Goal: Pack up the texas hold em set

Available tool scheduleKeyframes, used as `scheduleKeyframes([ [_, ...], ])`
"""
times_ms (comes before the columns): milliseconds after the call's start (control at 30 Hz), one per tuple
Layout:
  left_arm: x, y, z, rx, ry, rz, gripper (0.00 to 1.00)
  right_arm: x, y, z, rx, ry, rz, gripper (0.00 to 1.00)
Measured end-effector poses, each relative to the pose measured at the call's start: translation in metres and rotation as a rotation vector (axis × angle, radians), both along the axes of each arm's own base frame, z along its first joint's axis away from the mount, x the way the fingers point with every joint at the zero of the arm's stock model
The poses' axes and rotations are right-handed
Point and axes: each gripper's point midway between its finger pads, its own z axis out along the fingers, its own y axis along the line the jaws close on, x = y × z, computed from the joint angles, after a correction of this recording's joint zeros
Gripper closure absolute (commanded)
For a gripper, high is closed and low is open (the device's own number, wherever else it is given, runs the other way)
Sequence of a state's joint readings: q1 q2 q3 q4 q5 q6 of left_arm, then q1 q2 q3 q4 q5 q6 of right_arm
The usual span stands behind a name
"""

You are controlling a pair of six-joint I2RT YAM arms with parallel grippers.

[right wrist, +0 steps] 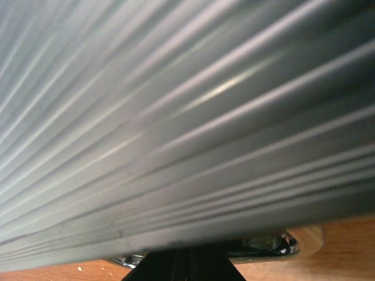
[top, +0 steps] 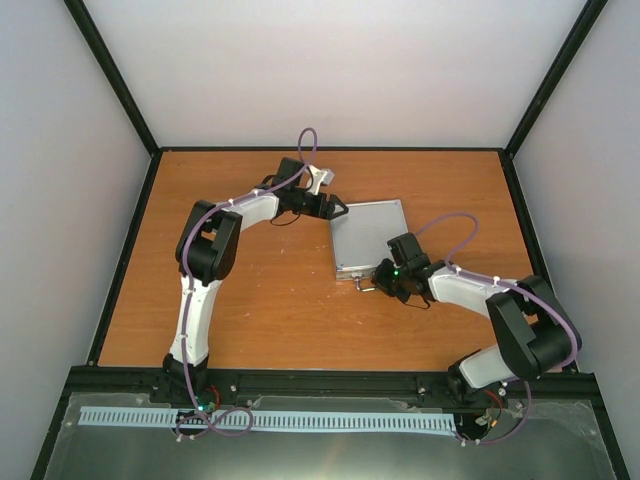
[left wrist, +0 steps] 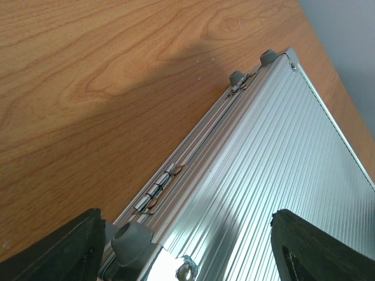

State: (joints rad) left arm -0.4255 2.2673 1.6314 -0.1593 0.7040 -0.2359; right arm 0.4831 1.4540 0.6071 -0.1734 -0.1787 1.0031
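The case (top: 370, 238) lies shut on the desk (top: 250, 310), so packing looks nearly done. The left pincer (top: 335, 208), spread, straddles its far-left corner, likely to steady it. The right pincer (top: 385, 280), pressed together, noses at its near edge, probably for a latch.

The top external camera sits above and behind me and looks down and forward over the whole wooden table (top: 250, 290), far enough off to take in the entire silver case (top: 370, 235). My left wrist camera looks out past my left fingers (left wrist: 58, 252) at close range, angled onto the case's hinged edge and ribbed lid, with bare table beside it. My right wrist camera is nearer still, with the ribbed lid filling almost its whole frame; the case is what all three views share.
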Motion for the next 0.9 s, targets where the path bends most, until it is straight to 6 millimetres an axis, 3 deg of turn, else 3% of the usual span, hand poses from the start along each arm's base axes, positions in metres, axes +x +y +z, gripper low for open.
scheduleKeyframes([
  [167, 0.0, 0.0, 0.0, 0.001, -0.004, -0.001, 0.21, 0.001, -0.002, -0.003, -0.037, 0.004, 0.011, 0.96],
  [333, -0.002, 0.004, 0.006, 0.024, -0.002, 0.024, 0.12, -0.003, -0.009, 0.003, -0.083, 0.024, 0.034, 0.85],
  [433, -0.005, 0.013, 0.022, 0.043, -0.001, 0.068, 0.05, -0.006, -0.01, 0.027, -0.108, -0.007, 0.11, 0.65],
  [533, -0.014, 0.029, 0.054, 0.048, -0.023, 0.126, 0.0, -0.002, -0.005, 0.067, -0.111, -0.094, 0.207, 0.4],
  [600, -0.026, 0.044, 0.081, 0.048, -0.05, 0.165, 0.0, 0.003, -0.004, 0.092, -0.113, -0.157, 0.256, 0.34],
  [733, -0.043, 0.083, 0.135, 0.028, -0.127, 0.256, 0.0, 0.025, -0.014, 0.123, -0.128, -0.249, 0.284, 0.32],
  [800, -0.053, 0.117, 0.141, 0.038, -0.142, 0.337, 0.0, 0.043, -0.031, 0.127, -0.159, -0.289, 0.262, 0.31],
  [900, -0.069, 0.19, 0.12, 0.067, -0.107, 0.514, 0.0, 0.063, -0.063, 0.123, -0.221, -0.34, 0.218, 0.3],
])
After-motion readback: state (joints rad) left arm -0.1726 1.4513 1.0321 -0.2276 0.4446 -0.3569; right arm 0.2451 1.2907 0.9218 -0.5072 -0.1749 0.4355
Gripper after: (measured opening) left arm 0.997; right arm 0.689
